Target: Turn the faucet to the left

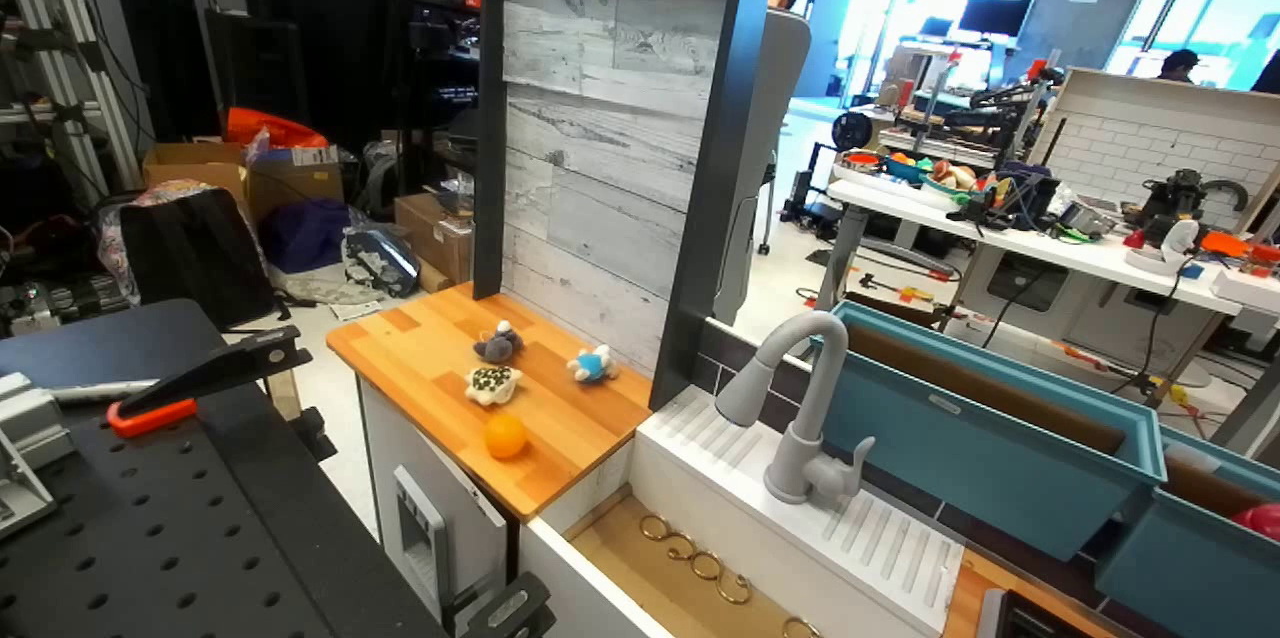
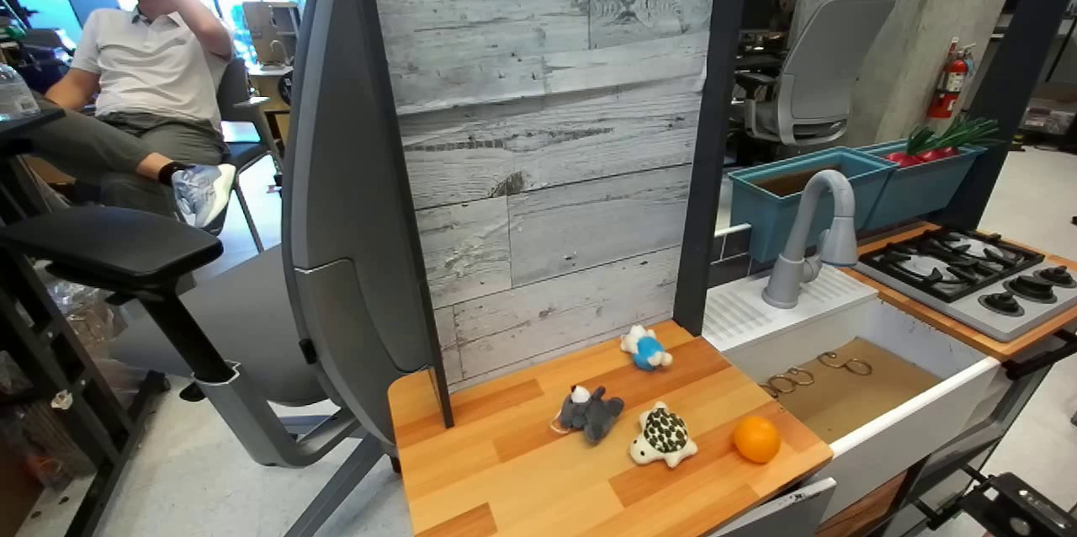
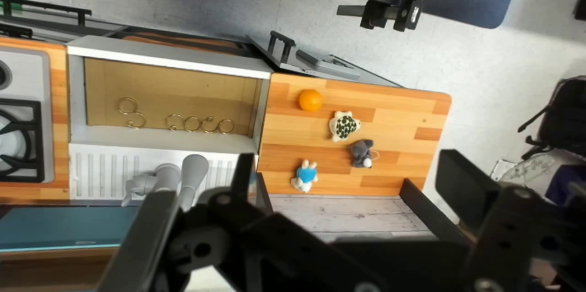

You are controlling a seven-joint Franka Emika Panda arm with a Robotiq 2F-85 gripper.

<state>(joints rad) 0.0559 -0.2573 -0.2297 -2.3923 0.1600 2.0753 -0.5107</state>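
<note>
The faucet is a grey gooseneck spout on a round base, upright on the white ribbed ledge behind the sink. It shows in both exterior views [image 1: 826, 373] [image 2: 803, 225], with its spout head hanging down and a small side handle at its base. In the wrist view the faucet [image 3: 194, 170] is at lower left, its head to the right of its base, and part of its arch is hidden behind the left finger. My gripper [image 3: 348, 164] is open, with nothing between its fingers, high above the counter and apart from the faucet. The gripper is not clearly seen in the exterior views.
The sink [image 3: 169, 65] holds several gold rings. The wooden counter [image 3: 398, 113] bears an orange ball [image 3: 310, 100] and plush toys. A plank panel [image 1: 610, 118] with dark posts rises behind the counter. Teal planters [image 1: 980, 458] stand close behind the faucet. A stove [image 2: 951, 268] adjoins the sink.
</note>
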